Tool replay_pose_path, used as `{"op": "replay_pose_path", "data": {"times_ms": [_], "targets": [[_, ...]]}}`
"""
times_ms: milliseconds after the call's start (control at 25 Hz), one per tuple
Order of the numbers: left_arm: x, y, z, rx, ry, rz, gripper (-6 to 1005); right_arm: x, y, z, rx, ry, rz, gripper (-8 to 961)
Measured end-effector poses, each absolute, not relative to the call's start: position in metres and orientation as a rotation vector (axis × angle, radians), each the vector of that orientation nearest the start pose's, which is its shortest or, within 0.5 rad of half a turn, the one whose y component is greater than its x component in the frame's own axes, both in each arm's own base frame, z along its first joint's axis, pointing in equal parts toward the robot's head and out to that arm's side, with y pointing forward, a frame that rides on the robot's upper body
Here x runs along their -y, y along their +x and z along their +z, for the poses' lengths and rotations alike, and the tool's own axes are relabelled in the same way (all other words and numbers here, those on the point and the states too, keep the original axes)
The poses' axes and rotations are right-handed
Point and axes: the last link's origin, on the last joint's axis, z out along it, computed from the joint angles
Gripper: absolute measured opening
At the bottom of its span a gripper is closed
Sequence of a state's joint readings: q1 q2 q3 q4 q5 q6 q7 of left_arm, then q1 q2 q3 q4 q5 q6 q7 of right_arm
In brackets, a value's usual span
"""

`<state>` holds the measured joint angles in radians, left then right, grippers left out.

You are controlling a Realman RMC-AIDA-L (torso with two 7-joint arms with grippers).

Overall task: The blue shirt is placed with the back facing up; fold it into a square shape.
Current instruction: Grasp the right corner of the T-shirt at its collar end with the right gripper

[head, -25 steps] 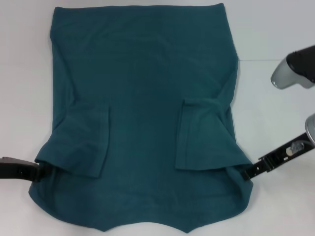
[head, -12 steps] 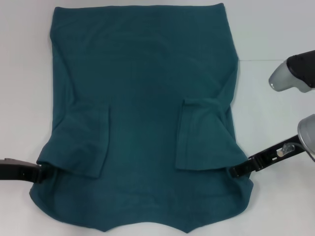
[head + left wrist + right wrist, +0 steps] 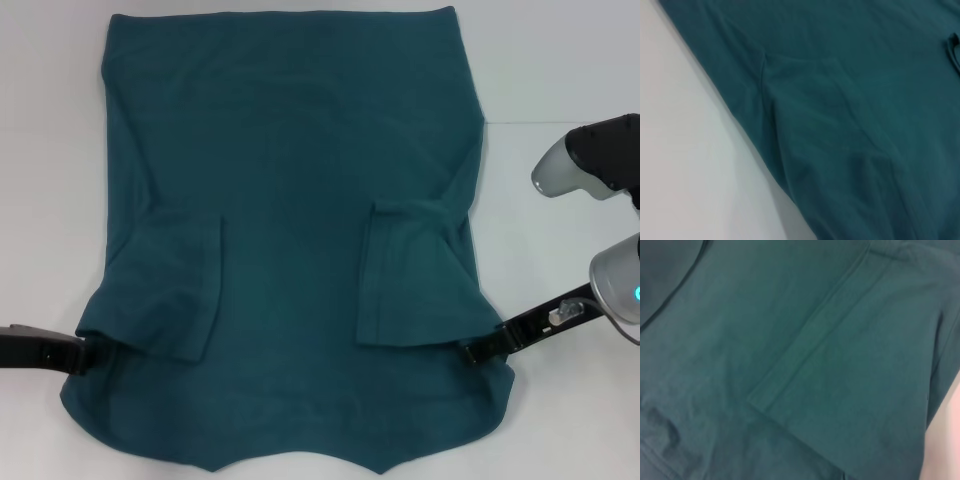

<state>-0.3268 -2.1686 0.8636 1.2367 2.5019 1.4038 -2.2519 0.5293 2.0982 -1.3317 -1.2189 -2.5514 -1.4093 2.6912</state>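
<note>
Head view: right hand further inward.

A plain white table fills everything around the work, smooth and matte. A thin straight seam crosses the top on the right side. The light is soft and even, throwing only faint shadows. The wrist views show the same pale surface. No walls, floor or windows can be seen.
</note>
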Motion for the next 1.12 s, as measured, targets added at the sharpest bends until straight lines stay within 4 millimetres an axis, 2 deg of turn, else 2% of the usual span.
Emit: {"op": "replay_pose_path", "data": {"times_ms": [480, 600, 840, 1040, 1120], "targets": [[-0.3096, -0.3119, 0.0372, 1.36, -2.273, 0.025, 33, -0.3543, 0.2257, -0.0227, -1.304, -2.448, -0.281, 808], [-0.3094, -0.3122, 0.0372, 1.362, -2.273, 0.028, 32, -0.3535, 0.2263, -0.0245, -1.31, -2.459, -0.272, 577], [-0.3093, -0.3125, 0.037, 1.364, -2.271, 0.028, 32, -0.3545, 0.2296, -0.0255, -1.313, -2.454, -0.268, 565], [-0.3097, -0.3132, 0.0367, 1.365, -2.267, 0.027, 32, -0.3568, 0.2316, -0.022, -1.316, -2.446, -0.184, 557], [-0.3096, -0.3135, 0.0367, 1.366, -2.266, 0.028, 32, -0.3563, 0.231, -0.0215, -1.314, -2.46, -0.159, 524]]}}
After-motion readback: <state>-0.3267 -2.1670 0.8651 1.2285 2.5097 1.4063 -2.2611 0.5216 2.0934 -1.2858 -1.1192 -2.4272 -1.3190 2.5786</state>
